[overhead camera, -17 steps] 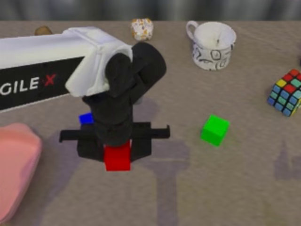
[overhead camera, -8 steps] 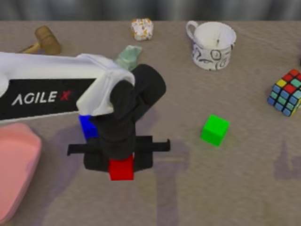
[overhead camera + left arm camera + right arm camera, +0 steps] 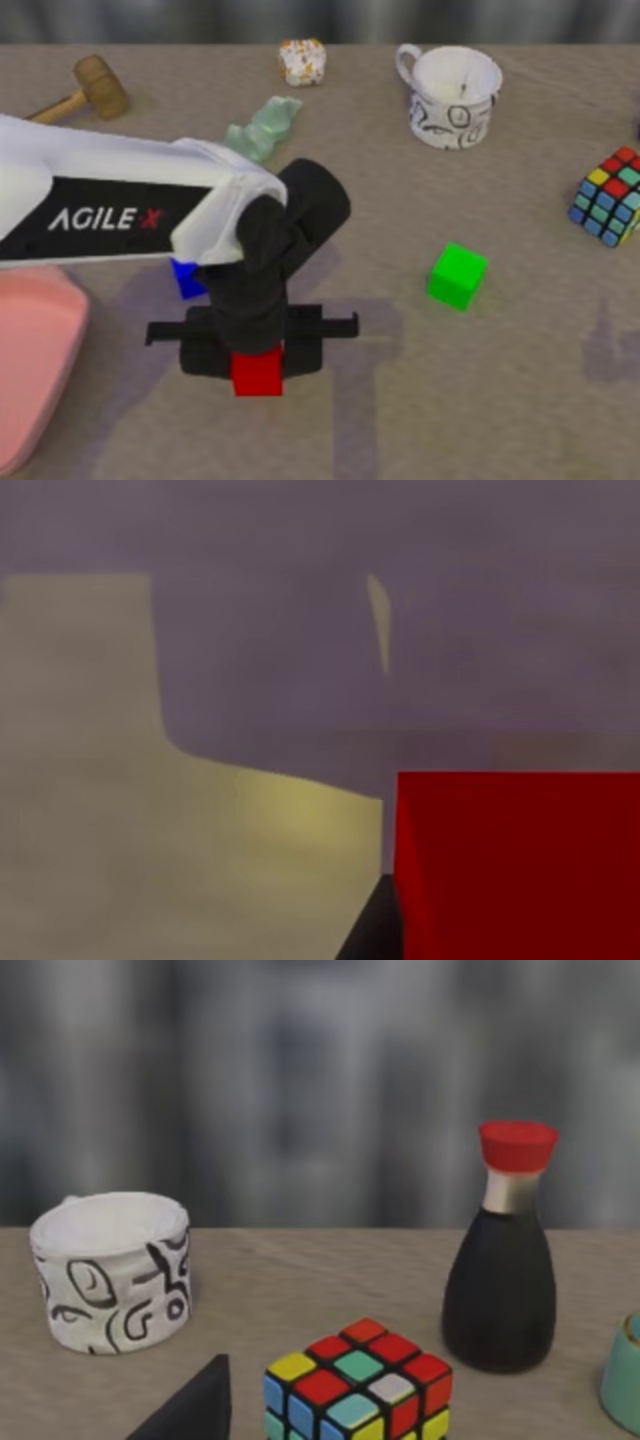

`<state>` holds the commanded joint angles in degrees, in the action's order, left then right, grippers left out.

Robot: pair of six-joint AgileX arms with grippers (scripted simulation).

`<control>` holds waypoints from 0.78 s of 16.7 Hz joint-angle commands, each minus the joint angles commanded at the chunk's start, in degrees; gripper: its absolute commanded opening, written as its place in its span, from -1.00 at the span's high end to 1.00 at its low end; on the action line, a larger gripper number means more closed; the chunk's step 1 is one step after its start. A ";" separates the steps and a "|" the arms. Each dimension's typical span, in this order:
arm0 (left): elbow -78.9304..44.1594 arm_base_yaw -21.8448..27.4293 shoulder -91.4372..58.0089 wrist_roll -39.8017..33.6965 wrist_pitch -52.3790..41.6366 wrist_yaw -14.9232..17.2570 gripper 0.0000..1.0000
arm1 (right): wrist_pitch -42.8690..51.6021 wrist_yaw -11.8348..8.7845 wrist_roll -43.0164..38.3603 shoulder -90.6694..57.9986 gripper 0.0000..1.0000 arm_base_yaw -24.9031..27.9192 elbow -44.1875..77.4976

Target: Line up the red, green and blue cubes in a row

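Near the desk's front-left, left tool grips red cube; blue cube just behind, green cube well right. Lower level, release gently, aligned with green.

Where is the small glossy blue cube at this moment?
In the top view, the small glossy blue cube sits left of centre, mostly hidden under the left arm, between the pink tray and the bright red cube at the left gripper.

Left arm casing: "AGILE X".
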<state>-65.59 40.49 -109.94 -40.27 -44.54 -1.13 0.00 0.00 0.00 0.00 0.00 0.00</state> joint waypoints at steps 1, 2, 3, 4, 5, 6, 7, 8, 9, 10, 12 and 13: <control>0.00 0.00 0.00 0.00 0.00 0.00 0.70 | 0.00 0.00 0.00 0.00 -1.00 0.00 0.00; 0.00 0.00 0.00 0.00 0.00 0.00 0.55 | 0.00 0.00 0.00 0.00 -1.00 0.00 0.00; 0.00 0.00 0.00 0.00 0.00 0.00 0.40 | 0.00 0.00 0.00 0.00 -1.00 0.00 0.00; 0.00 0.00 0.00 0.00 0.00 0.00 0.25 | 0.00 0.00 0.00 0.00 -1.00 0.00 0.00; 0.00 0.00 0.00 0.00 0.00 0.00 0.10 | 0.00 0.00 0.00 0.00 -1.00 0.00 0.00; 0.00 0.00 0.00 0.00 0.00 0.00 -0.06 | 0.00 0.00 0.00 0.00 -1.00 0.00 0.00; 0.00 0.00 0.00 0.00 0.00 0.00 -0.21 | 0.00 0.00 0.00 0.00 -1.00 0.00 0.00; 0.00 0.00 0.00 0.00 0.00 0.00 -0.36 | 0.00 0.00 0.00 0.00 -1.00 0.00 0.00; 0.00 0.00 0.00 0.00 0.00 0.00 -0.51 | 0.00 0.00 0.00 0.00 -1.00 0.00 0.00; 0.00 0.00 0.00 0.00 0.00 0.00 -0.66 | 0.00 0.00 0.00 0.00 -1.00 0.00 0.00; 0.00 0.00 0.00 0.00 0.00 0.00 -0.96 | 0.00 0.00 0.00 0.00 -1.00 0.00 0.00; 0.00 0.00 0.00 0.00 0.00 0.00 -1.00 | 0.00 0.00 0.00 0.00 -1.00 0.00 0.00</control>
<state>-65.59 40.49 -109.94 -40.27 -44.54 -1.13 0.00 0.00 0.00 0.00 0.00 0.00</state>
